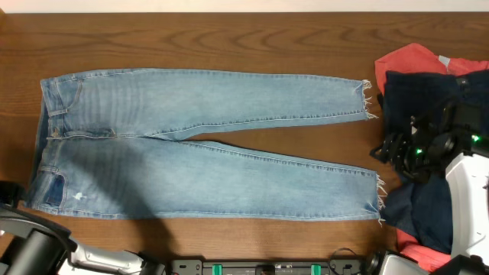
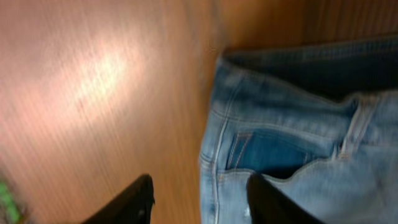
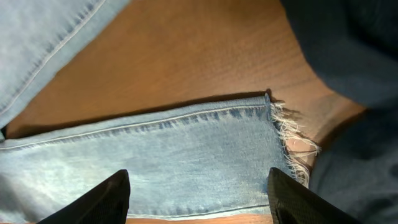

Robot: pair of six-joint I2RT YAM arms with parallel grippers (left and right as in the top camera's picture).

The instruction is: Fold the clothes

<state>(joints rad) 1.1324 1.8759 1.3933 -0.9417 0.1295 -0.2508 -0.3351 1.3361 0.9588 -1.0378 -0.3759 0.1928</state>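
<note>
jeans (image 1: 199, 172) flat — 0 folds done, all left | left gripper (image 2: 200, 196) part open at waist | right gripper (image 3: 199, 190) part open at hem

Jeans (image 1: 191, 176): washed denim cloth, matt, w/ raised stitched seams. Ankle hem (image 3: 292, 146) frayed into loose white threads. Table (image 1: 229, 30): wood, clear grain, smooth, slight sheen where light hits. Navy garment (image 1: 416, 95) & coral garment (image 1: 409, 57): matt cloth. Right arm casing (image 1: 467, 191): white, smooth, looks plastic, semi-gloss. Fingers (image 3: 99, 199) of right gripper (image 3: 198, 177): black, matt.
</note>
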